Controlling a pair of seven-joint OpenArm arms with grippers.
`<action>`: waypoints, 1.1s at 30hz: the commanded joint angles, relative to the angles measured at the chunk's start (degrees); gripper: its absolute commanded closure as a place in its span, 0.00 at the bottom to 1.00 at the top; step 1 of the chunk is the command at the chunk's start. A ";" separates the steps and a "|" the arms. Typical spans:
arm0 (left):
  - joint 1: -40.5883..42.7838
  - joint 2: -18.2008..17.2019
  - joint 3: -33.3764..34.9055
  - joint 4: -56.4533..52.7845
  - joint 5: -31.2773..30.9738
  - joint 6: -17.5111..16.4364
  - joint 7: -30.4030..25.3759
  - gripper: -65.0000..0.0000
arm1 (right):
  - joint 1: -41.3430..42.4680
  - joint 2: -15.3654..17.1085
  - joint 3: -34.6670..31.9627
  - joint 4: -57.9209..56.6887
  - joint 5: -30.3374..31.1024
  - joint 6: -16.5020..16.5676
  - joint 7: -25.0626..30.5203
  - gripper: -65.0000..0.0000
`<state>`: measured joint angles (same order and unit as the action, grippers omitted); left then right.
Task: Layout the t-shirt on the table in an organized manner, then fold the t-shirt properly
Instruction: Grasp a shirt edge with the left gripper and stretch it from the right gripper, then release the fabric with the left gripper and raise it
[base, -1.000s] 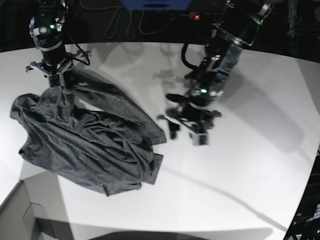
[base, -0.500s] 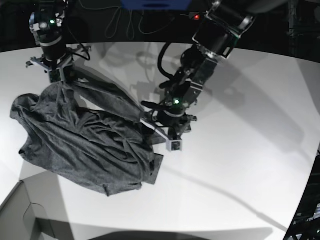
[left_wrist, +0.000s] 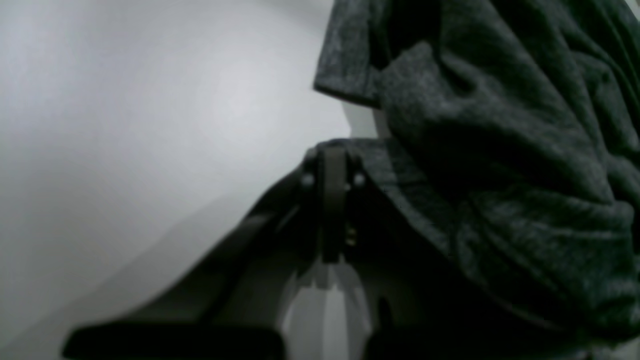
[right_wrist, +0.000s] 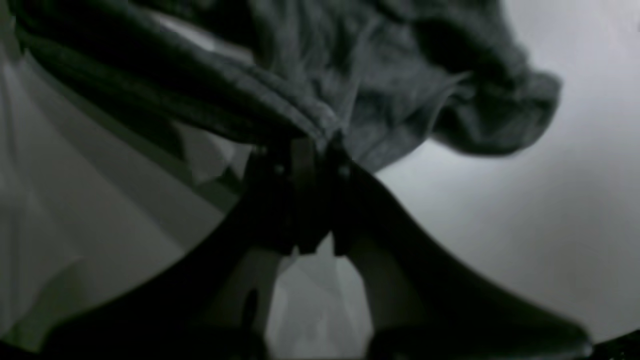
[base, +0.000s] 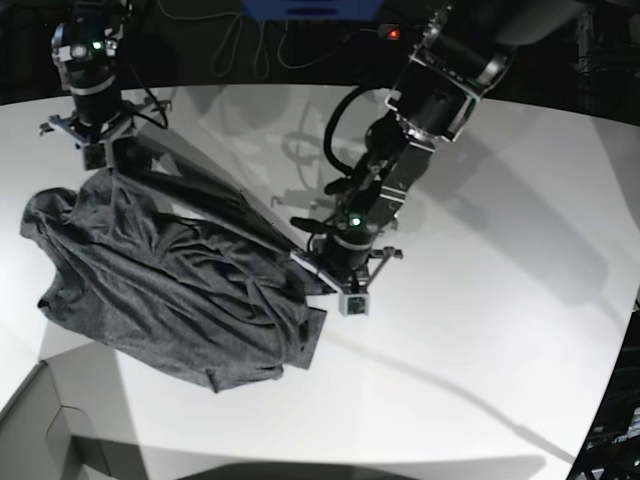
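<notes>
Item 1, far left: right gripper, jaws pinched shut on an edge of the t-shirt, which it holds a little off the table.

Item 2, left of centre: the t-shirt, dark grey, rumpled and bunched on the white table, with one band of cloth drawn taut between the two grippers.

Item 3, centre: left gripper, jaws closed narrow on the shirt's near corner, by the wrist view.

Step in hand, by my reading: laying out; folding not begun. The next move calls for opening the left gripper.
</notes>
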<state>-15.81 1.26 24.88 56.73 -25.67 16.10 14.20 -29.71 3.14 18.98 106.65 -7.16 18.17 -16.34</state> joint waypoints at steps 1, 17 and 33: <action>1.09 -2.36 -0.05 3.09 -0.75 0.83 2.64 1.00 | -0.13 0.51 0.31 1.26 0.26 -0.28 1.17 0.99; 28.87 -18.71 -19.57 48.28 -0.83 0.91 12.66 1.00 | 0.13 -1.95 -0.21 0.12 0.26 -0.28 1.17 0.99; 31.77 -18.53 -27.39 49.07 -0.83 0.83 12.75 0.99 | 0.04 -6.35 -7.51 -3.13 0.34 -0.28 -4.28 0.98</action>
<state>16.34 -16.82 -2.26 104.68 -26.63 16.95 28.12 -29.43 -3.03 11.42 102.63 -7.20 18.17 -21.65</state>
